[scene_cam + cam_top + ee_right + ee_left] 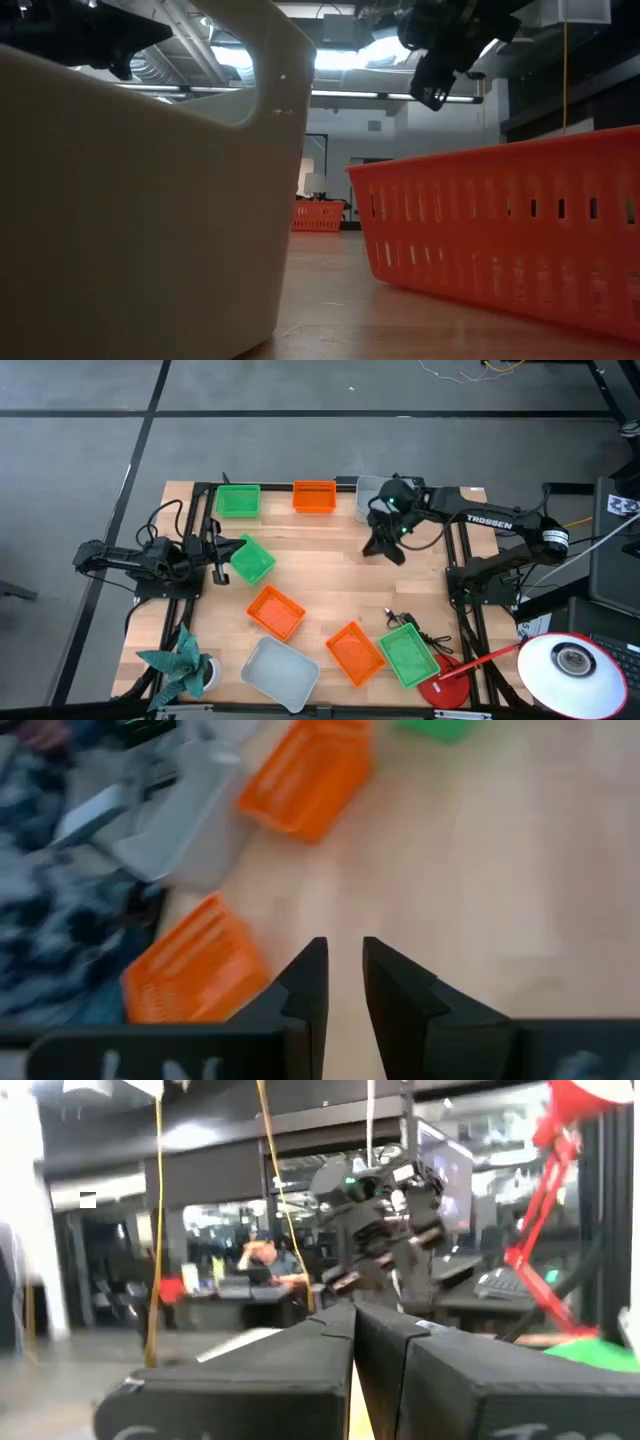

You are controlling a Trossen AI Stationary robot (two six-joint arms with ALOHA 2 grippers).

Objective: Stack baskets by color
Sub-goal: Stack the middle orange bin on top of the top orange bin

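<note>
Right now the right gripper hangs over the bare wood, fingers a little apart and holding nothing. The left gripper waits pressed together by a green basket. Baskets lie scattered, so none looks stacked yet.

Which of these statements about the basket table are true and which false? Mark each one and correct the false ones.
1. The right gripper holds an orange basket. False: it hangs over bare wood with nothing between its slightly parted fingers.
2. The left gripper is shut. True.
3. A green basket and an orange basket sit along the table's far edge. True.
4. All the orange baskets are already stacked. False: the high view shows three lying apart.
</note>
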